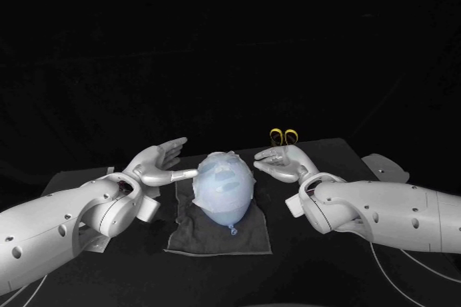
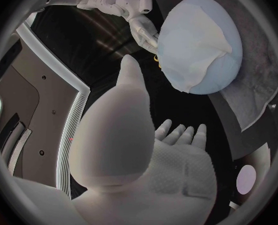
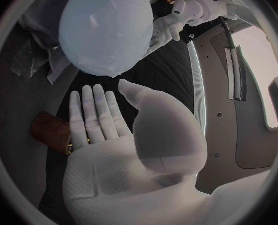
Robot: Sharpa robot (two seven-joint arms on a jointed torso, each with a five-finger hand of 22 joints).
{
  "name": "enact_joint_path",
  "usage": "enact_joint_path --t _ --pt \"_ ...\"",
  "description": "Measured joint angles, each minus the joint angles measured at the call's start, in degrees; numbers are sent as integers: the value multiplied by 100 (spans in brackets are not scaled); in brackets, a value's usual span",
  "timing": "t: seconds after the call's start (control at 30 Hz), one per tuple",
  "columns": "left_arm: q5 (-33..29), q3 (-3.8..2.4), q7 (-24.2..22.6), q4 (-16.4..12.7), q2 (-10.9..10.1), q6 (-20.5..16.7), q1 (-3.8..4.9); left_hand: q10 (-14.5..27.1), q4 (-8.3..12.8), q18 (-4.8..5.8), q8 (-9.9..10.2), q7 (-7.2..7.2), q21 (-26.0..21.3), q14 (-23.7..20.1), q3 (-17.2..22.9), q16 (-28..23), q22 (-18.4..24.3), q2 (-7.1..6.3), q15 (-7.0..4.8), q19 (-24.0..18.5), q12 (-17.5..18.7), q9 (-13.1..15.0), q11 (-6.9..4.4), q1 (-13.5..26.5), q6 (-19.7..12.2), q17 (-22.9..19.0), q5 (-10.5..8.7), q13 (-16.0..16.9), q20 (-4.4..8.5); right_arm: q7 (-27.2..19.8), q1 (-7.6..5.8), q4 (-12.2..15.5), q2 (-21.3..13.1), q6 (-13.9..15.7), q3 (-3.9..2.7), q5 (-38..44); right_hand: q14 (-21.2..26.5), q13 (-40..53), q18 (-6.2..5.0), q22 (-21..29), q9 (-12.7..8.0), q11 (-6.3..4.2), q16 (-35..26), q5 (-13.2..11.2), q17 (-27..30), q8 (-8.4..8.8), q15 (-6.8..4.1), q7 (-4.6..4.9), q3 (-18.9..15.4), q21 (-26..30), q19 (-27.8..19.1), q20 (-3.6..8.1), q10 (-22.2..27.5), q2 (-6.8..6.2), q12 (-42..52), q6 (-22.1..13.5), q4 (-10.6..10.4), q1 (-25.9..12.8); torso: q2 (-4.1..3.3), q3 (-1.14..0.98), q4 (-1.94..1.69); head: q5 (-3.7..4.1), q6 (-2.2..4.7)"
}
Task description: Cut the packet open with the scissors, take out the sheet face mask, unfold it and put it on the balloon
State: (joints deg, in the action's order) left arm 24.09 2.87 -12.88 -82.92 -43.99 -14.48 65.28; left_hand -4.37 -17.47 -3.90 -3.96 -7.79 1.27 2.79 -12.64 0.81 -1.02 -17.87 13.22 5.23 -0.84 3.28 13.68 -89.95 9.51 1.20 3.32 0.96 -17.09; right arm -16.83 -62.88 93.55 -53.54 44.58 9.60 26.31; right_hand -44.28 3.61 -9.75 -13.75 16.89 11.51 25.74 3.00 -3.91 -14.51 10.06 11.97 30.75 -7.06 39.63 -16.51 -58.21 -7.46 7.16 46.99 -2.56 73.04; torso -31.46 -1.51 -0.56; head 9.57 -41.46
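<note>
A pale blue balloon (image 1: pixel 224 190) lies on a dark grey cloth (image 1: pixel 219 239) in the middle of the table. The sheet mask (image 1: pixel 226 177) is spread over its top, and its white edge (image 2: pixel 204 65) hangs down the balloon's side (image 2: pixel 223 77). My left hand (image 1: pixel 158 164) is at the balloon's left, palm open (image 2: pixel 148 160), one finger reaching to the balloon's side. My right hand (image 1: pixel 282 164) is by the balloon's far right, fingers apart (image 3: pixel 98 115), holding nothing. The scissors' yellow handles (image 1: pixel 284 135) stand just behind it.
A brown object (image 3: pixel 51 129) lies on the table beside the right hand's fingers, with a bit of yellow at its edge. Crumpled clear film (image 3: pixel 26 65) lies by the cloth. The table's edges run close behind the scissors and to the left (image 1: pixel 72 174).
</note>
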Motion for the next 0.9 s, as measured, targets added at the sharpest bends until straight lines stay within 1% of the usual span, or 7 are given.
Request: enact_joint_path --t 0.17,0.33,0.5,0.63,0.7,0.83,0.9 --pt "-106 -4 -163 -55 -66 9 1 -362 0 0 -84 8 0 177 0 67 0 24 31 0 -112 50 43 -23 122 57 0 70 0 -227 -112 52 16 -28 -3 -58 217 0 1 100 -77 71 -316 0 12 136 110 0 -97 131 -178 -12 195 34 -202 -43 -43 -34 26 28 -14 -38 15" --pt "154 -6 -257 -134 -89 16 -1 -673 0 0 -413 -33 0 286 0 112 -3 24 40 0 -216 250 22 -23 751 100 0 118 0 -296 -266 24 107 -71 -1 72 494 1 93 279 -159 130 -655 0 12 238 202 0 -242 276 -641 -17 337 84 -323 -44 -129 -84 44 57 -33 -91 37" --pt "615 -6 -272 -214 -77 -16 -2 -673 17 0 -363 -39 0 287 -16 112 -7 4 40 22 -216 221 23 -4 645 101 0 111 21 -227 -504 -140 294 -175 2 351 593 1 96 319 -180 120 -765 0 14 245 221 -3 -284 285 -733 -20 387 103 -323 -40 -124 -79 48 64 -37 -134 45" --pt "1002 0 -271 -294 -61 -91 -5 -1111 17 1 -819 -85 0 497 -16 208 -29 6 16 144 -343 486 -138 25 1512 162 0 168 13 13 -741 -384 525 -427 -3 635 502 8 96 319 -191 95 -765 0 -10 245 200 19 -210 285 -733 -20 300 269 -323 99 -49 87 46 57 -37 -174 57" --pt "1203 14 -269 -349 -57 -162 -16 -1252 17 0 -931 -111 0 551 -16 211 -32 6 -38 156 -379 553 -134 25 1714 181 0 187 9 222 -885 -548 674 -628 -2 806 424 8 97 319 -197 77 -765 0 -26 245 180 39 -166 285 -715 -2 220 298 -321 151 -5 116 41 55 -36 -193 64" --pt "1462 57 -208 -429 -44 -377 -65 -1028 17 1 -567 -82 0 538 -16 211 -32 6 -26 156 -289 336 43 25 1005 179 0 130 9 748 -1162 -894 989 -1065 -1 1141 383 7 98 244 -245 79 -765 0 -30 273 180 46 -307 212 -393 -14 180 159 -306 159 -61 -22 38 53 -37 -222 70" --pt "1491 69 -138 -456 -32 -486 -86 -912 16 0 -464 -60 0 504 -48 211 -32 -13 98 156 -248 279 130 120 814 169 0 105 9 1023 -1282 -1045 1128 -1281 -4 1278 383 2 99 236 -285 142 -811 0 -30 357 180 41 -470 191 -351 -10 244 35 -339 96 -117 -147 38 53 -41 -236 70"
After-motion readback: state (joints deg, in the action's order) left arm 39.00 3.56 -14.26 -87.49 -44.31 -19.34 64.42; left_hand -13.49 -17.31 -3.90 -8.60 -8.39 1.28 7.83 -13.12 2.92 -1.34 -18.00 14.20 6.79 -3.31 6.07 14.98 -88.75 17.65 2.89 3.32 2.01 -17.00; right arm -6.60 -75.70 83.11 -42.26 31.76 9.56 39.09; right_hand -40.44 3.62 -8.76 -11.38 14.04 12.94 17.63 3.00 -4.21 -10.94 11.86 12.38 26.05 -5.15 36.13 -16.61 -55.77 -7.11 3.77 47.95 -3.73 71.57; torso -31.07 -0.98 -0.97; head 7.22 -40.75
